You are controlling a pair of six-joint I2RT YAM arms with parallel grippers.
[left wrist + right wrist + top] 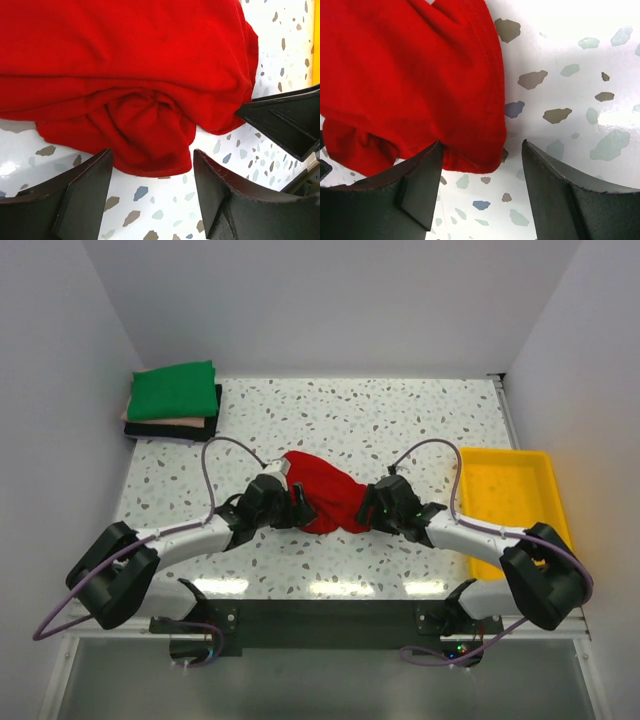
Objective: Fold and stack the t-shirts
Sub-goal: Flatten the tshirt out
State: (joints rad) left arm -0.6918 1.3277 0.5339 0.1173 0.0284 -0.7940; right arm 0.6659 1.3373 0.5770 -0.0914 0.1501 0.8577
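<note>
A bright red t-shirt (325,492) lies crumpled on the speckled table between my two arms. My left gripper (298,506) is open at its left edge; in the left wrist view the shirt (140,90) bunches just ahead of the open gripper (152,165), nothing held. My right gripper (372,508) is open at the shirt's right edge; in the right wrist view a hemmed fold of the shirt (410,85) lies between the tips of the open gripper (482,155). A stack of folded shirts stands at the back left: green (173,391) on top, pale pink (168,424) and black (175,433) below.
A yellow plastic tray (512,502) sits at the right of the table. White walls close in the back and both sides. The right gripper's finger (285,117) shows at the right of the left wrist view.
</note>
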